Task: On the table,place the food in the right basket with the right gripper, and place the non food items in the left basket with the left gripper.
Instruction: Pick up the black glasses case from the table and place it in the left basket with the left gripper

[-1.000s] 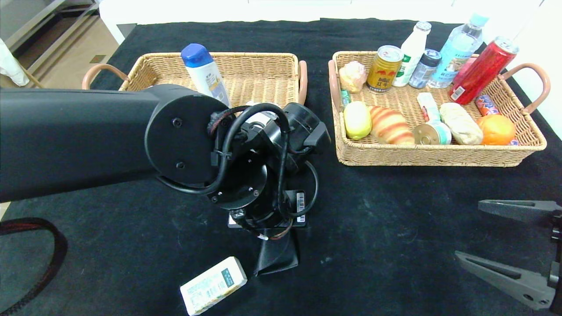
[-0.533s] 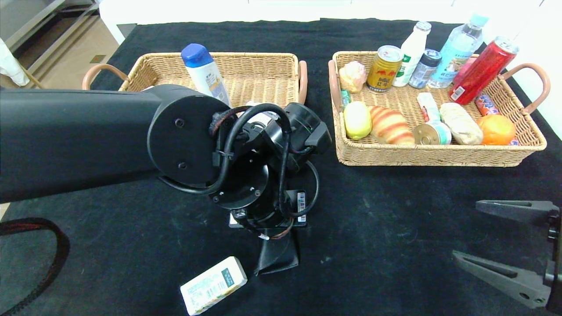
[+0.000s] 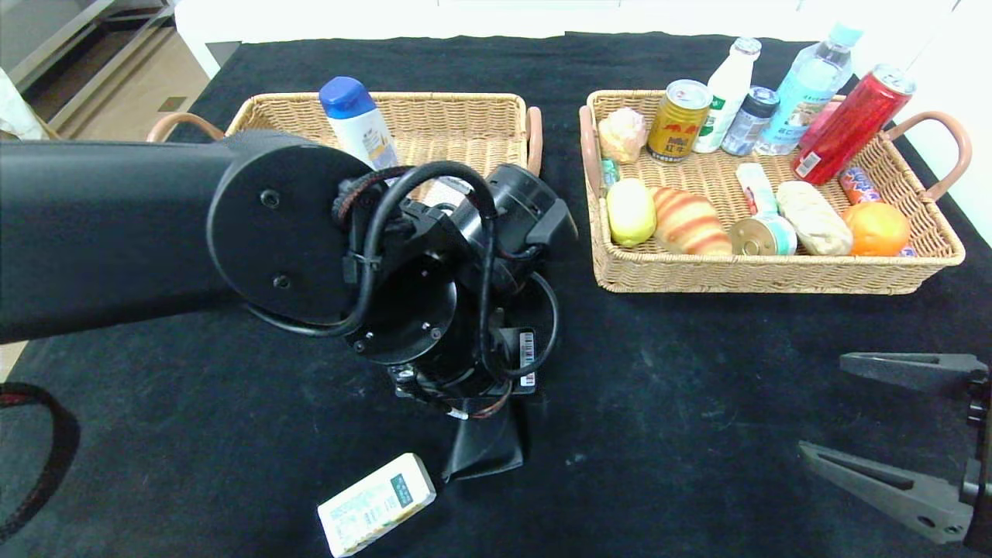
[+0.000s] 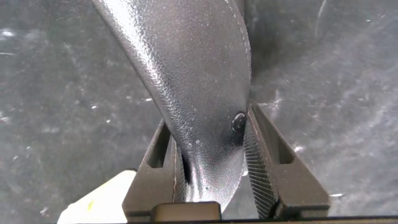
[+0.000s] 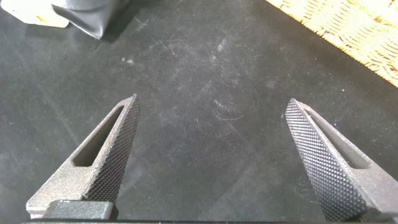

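Fig.: L arm lifting the glasses case (image 3: 484, 449) off the tabletop (image 3: 682, 403) at approx. 6 o'clock of centre. For a clean step: raise straight, keep clear of the carton (image 3: 377, 504) just beside it at 8 o'clock, then carry toward 12 o'clock to the left basket (image 3: 465, 124), which already holds the shampoo bottle (image 3: 358, 124). Left gripper (image 4: 214, 165): jaws narrow, clamped on the case's leather. Right gripper (image 5: 211, 158): jaws wide, holding nothing, idle at 4 o'clock. Croissant (image 3: 688, 221) and lemon (image 3: 631, 211) sit in the right basket (image 3: 775, 275).

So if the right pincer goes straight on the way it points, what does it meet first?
Probably the black glasses case held by the left pincer, with the white carton beside it; depth is unclear.
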You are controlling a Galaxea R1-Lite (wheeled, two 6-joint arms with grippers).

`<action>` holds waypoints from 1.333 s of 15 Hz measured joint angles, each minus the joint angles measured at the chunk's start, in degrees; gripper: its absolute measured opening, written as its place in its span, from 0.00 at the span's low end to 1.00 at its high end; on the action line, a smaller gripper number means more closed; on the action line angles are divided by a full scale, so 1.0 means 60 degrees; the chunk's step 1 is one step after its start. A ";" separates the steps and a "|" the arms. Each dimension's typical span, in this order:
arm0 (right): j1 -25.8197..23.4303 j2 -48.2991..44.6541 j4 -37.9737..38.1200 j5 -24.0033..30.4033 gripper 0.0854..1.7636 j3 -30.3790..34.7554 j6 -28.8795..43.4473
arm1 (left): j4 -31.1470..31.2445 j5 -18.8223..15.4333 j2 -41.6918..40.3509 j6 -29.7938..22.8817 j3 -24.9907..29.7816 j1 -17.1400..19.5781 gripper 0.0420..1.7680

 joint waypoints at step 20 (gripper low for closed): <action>-0.0010 0.0063 0.0002 -0.0016 0.97 0.0030 -0.0004 | -0.1930 -0.1156 -0.2568 0.2660 0.0323 0.0717 0.32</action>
